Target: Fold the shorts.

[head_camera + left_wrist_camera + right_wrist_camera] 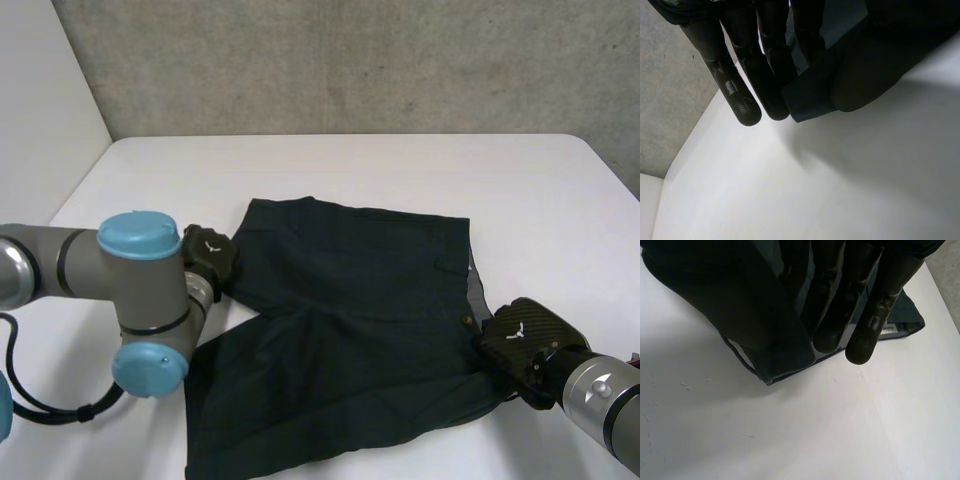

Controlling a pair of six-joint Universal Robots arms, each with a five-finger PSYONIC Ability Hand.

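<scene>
Dark shorts (350,330) lie spread flat on the white table (400,170), legs toward the left and waistband toward the right. My left hand (208,256) sits at the hem of the far leg. In its wrist view, straight fingers (740,90) and the thumb pinch a corner of the cloth (807,97). My right hand (520,338) rests at the waistband edge on the right. There the fingers (835,315) and thumb clamp the shorts' edge (785,365), and a pale inner lining shows beside them.
A grey wall (350,60) runs behind the table's far edge. My left arm's wrist (140,300), with its blue caps, hangs over the table beside the near leg of the shorts. Bare white tabletop surrounds the shorts on all sides.
</scene>
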